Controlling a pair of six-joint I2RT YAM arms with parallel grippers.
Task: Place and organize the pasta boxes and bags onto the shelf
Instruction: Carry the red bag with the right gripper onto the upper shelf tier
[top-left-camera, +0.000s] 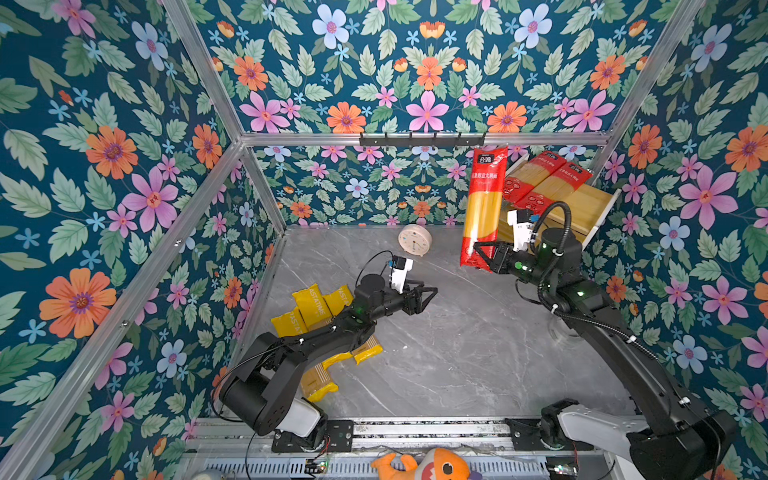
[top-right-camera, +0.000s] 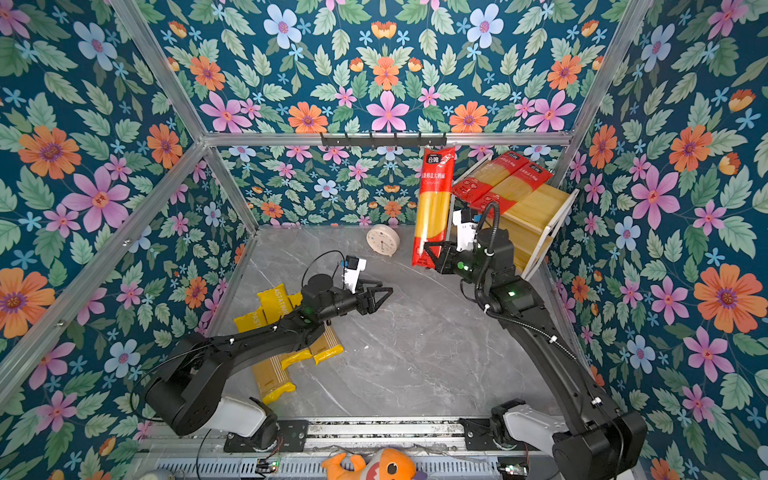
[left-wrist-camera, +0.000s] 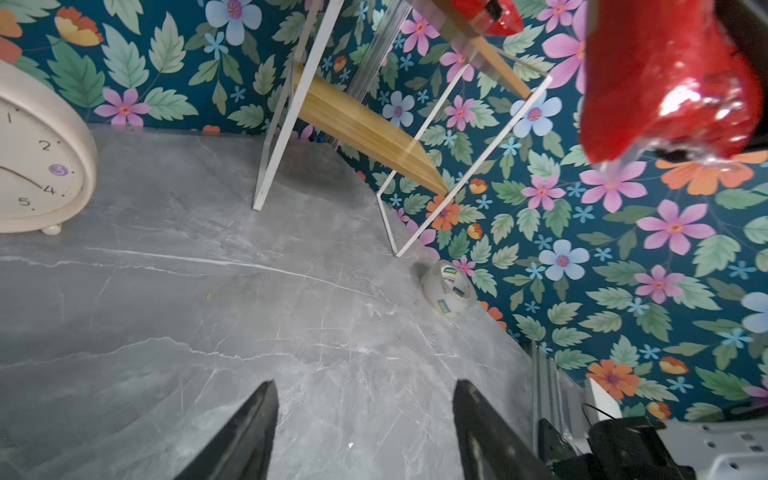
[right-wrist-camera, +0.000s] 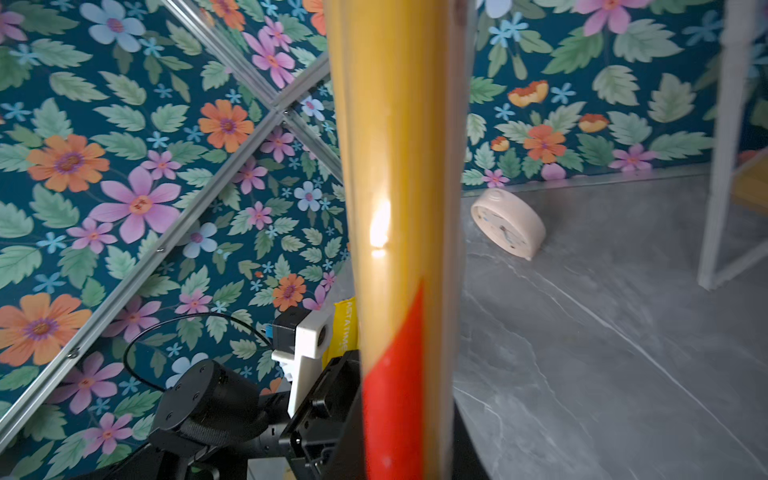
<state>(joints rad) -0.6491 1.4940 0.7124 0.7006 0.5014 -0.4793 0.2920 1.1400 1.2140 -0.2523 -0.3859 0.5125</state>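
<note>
On the shelf (top-left-camera: 598, 203) at back right, two red packets (top-left-camera: 540, 178) already lie side by side on the top board. My right pincer (top-left-camera: 483, 254) grips a third red packet (top-left-camera: 484, 199) by its lower end, upright, just beside the shelf. My left pincer (top-left-camera: 430, 300) hangs open and empty over the tabletop (top-left-camera: 457, 365). About six yellow packets (top-left-camera: 309, 305) lie there unshelved; I judge most remains.

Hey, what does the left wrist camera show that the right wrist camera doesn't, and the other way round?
Only the left wrist view: a tape roll by the wall and the fingertips of the open left gripper. Only the right wrist view: a yellow PASTATIME packet and the left arm. Both: the clock, the grey table, the shelf and the red packet in the air.
</note>
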